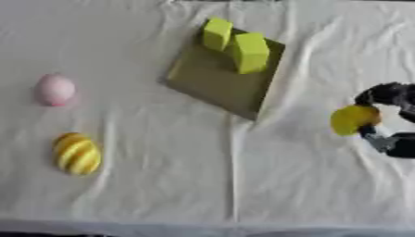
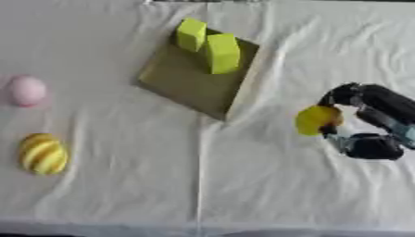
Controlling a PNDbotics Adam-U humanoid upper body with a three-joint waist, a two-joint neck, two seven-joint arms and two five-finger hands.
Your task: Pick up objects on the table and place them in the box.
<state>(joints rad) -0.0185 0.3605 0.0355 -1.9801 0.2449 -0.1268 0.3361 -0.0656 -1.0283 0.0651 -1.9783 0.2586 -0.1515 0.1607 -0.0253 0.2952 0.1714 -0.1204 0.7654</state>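
My right hand (image 2: 369, 121) comes in from the right edge with fingers and thumb curled round a small yellow ball-like object (image 2: 316, 119), to the right of the box. The box (image 1: 223, 76) is a flat olive-green tray, turned askew at the upper middle of the table. Two bright yellow-green blocks (image 1: 249, 52) stand at its far end. A pink egg shape (image 1: 55, 89) lies at the far left. Below it lies a yellow striped egg shape (image 1: 77, 153). My left hand shows in neither view.
A wrinkled white cloth (image 1: 243, 185) covers the whole table, with a crease running down the middle. The table's front edge runs along the bottom of both views.
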